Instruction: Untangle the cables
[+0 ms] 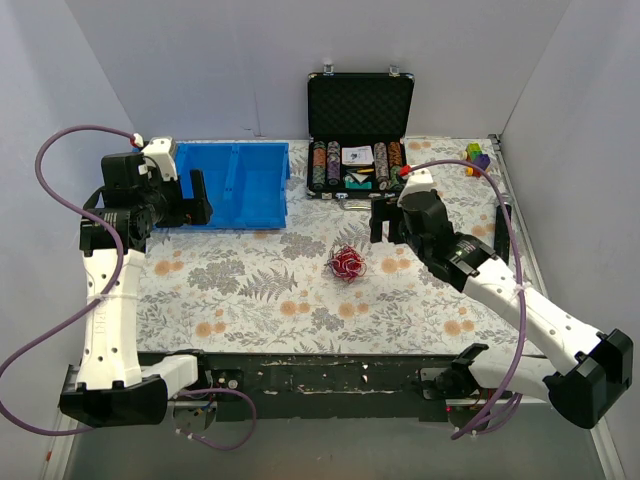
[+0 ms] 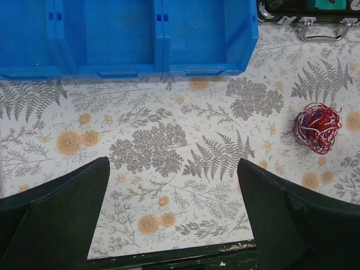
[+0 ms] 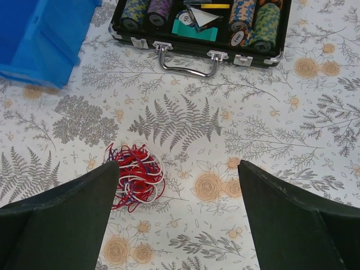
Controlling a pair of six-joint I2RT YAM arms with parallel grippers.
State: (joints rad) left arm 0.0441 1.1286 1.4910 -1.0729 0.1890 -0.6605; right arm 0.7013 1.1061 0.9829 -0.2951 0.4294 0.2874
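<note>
The cables (image 1: 346, 264) lie as one small knotted ball of thin red, white and dark wires on the flowered cloth at mid-table. In the left wrist view the cables (image 2: 317, 127) sit far to the right of my left gripper (image 2: 173, 166), which stands open and empty high above the cloth. My left gripper (image 1: 196, 198) hovers by the blue bin. In the right wrist view the cables (image 3: 135, 176) rest just beside the left finger of my right gripper (image 3: 179, 169), also open, holding nothing. My right gripper (image 1: 382, 222) hangs just right of and behind the ball.
A blue divided bin (image 1: 236, 184) stands at the back left. An open black case (image 1: 360, 140) of poker chips and cards stands at the back centre, its handle (image 3: 185, 61) facing the ball. Small coloured blocks (image 1: 477, 157) lie at the back right.
</note>
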